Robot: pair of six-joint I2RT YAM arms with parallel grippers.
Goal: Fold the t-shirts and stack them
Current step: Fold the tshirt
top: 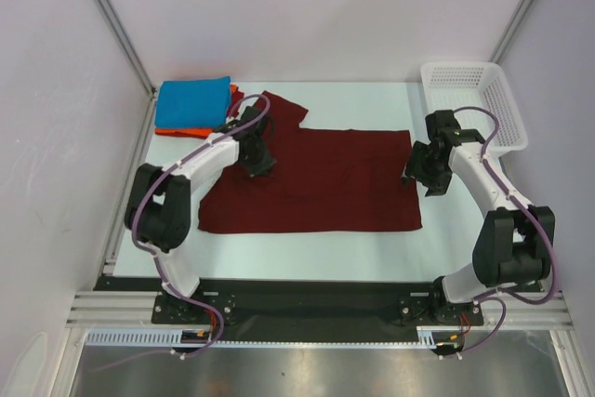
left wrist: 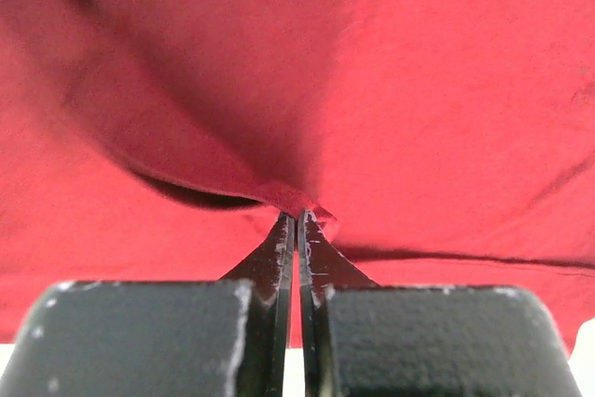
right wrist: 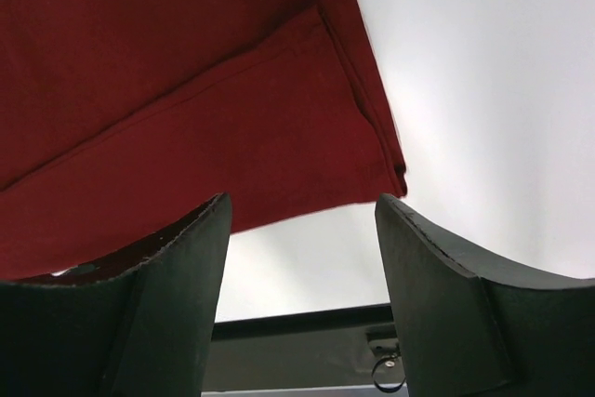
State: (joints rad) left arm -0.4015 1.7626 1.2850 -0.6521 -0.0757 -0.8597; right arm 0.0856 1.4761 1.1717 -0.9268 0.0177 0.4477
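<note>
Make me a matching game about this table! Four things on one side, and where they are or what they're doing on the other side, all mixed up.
Things:
1. maroon t-shirt
2. blue t-shirt
3. white basket
4. left end effector

Places or states:
A. at the far right corner of the table
B. shut, pinching a fold of cloth
C. spread out in the middle
D. folded, lying on top of the orange-red t-shirt

Pairs: 1-C, 2-D, 3-A, 4-B.
</note>
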